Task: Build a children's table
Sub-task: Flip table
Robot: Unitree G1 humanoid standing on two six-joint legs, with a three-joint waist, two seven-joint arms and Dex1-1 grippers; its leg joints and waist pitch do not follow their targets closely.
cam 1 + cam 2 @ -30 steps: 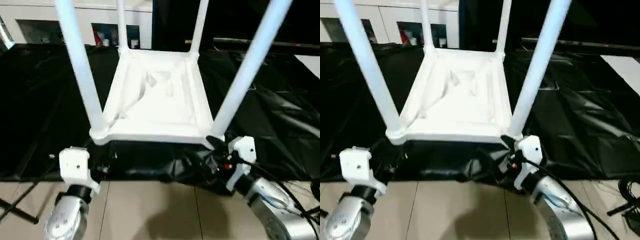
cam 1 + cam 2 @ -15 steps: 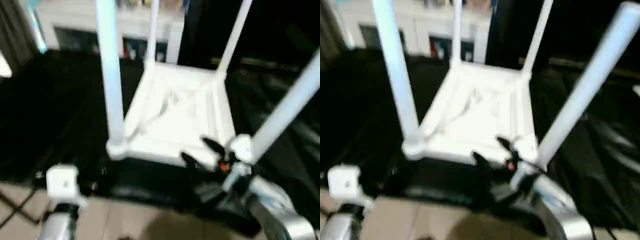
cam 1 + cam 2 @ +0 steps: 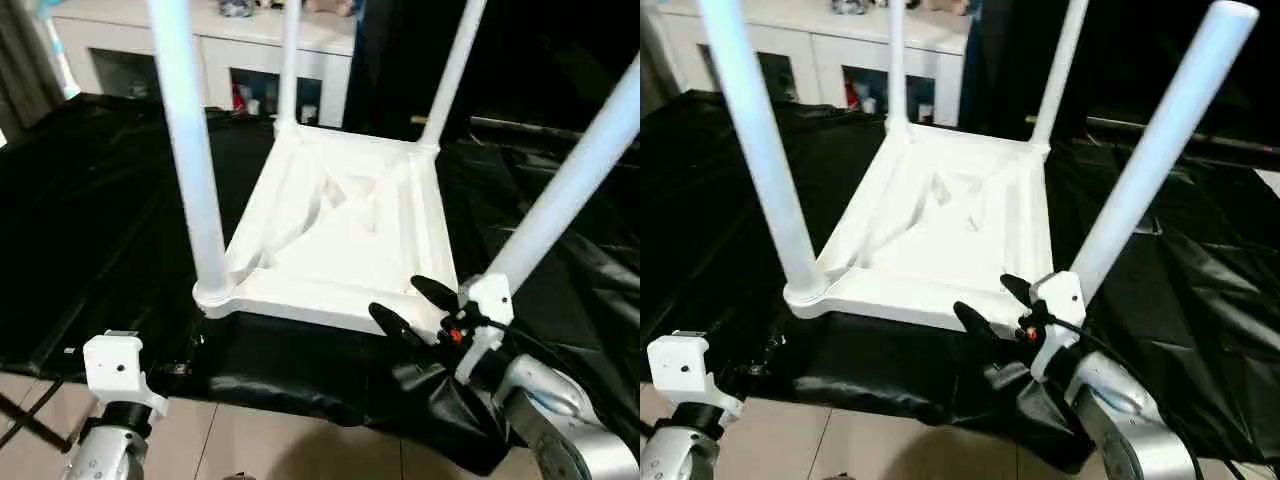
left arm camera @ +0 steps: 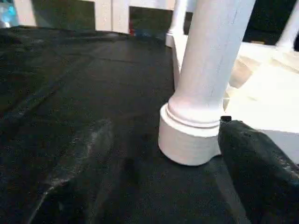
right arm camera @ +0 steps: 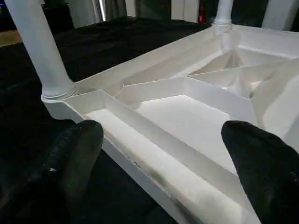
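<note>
Four legs [image 3: 187, 150] upright in tabletop [image 3: 340, 225], centre frame. Right gripper [image 3: 412, 307] spread wide, empty, at near rim, lower right; nearer arm. Left gripper [image 4: 254, 165] lower left, beside near-left socket; jaw state unclear.

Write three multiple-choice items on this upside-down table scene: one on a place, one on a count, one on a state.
1. What does the table top lie on?
A. black sheet
B. bare tiles
C. cabinet

2. How many legs stand in its sockets?
A. two
B. three
C. four

3. How are the right gripper's fingers?
A. shut on a leg
B. spread apart, holding nothing
C. shut on the rim

Key: 1 A, black sheet spreads under it. 2 C, one leg rises from each corner. 3 B, both fingers stand apart over the near rim.
</note>
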